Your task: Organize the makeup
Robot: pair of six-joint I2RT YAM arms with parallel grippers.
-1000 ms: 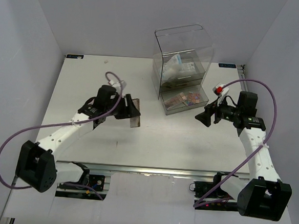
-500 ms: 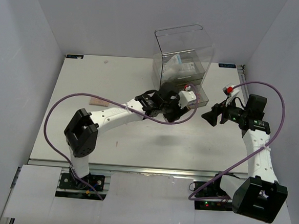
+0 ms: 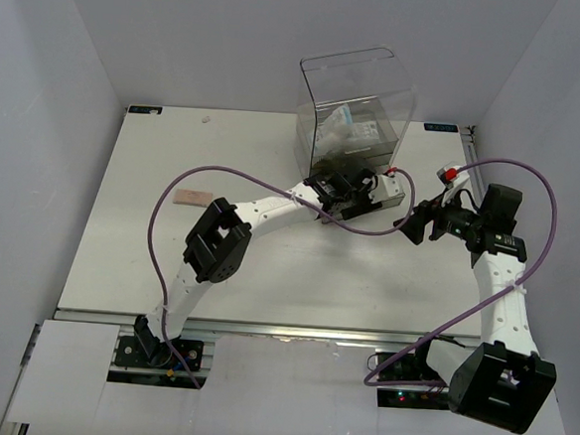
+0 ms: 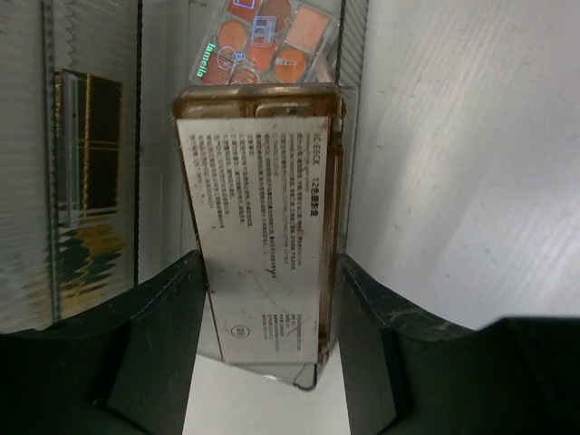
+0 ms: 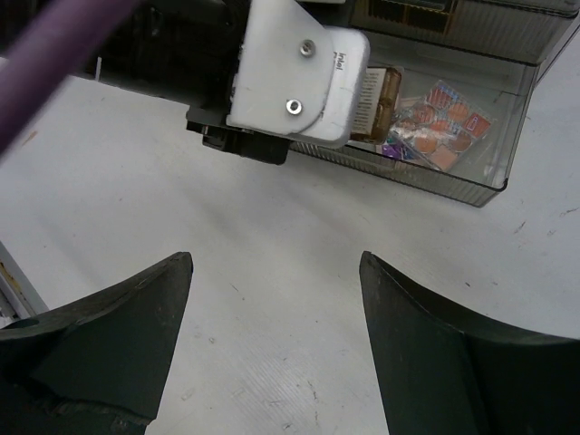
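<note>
My left gripper [image 4: 270,265] is shut on the brown eyeshadow palette [image 4: 258,208], label side up. It holds the palette in the open lower drawer [image 3: 396,195] of the clear acrylic box [image 3: 356,93], over the multicoloured palette [image 4: 263,41]. From above, the left gripper [image 3: 349,187] is at the drawer. A pink palette [image 3: 193,199] lies on the table at the left. White-blue sachets [image 3: 351,125] sit in the box's upper part. A black-gold item [image 4: 86,136] shows through the ribbed wall. My right gripper [image 5: 274,263] is open and empty over the table, right of the drawer [image 3: 411,228].
The left arm [image 3: 271,208] stretches across the table's middle with its purple cable looping above it. The left wrist's white camera block [image 5: 299,77] hangs just in front of the right gripper. White walls close in the table on three sides.
The left arm swung from the table's left to the drawer, carrying the brown palette into it. The pink palette came into sight at the left. The right gripper drew back slightly to the right.
</note>
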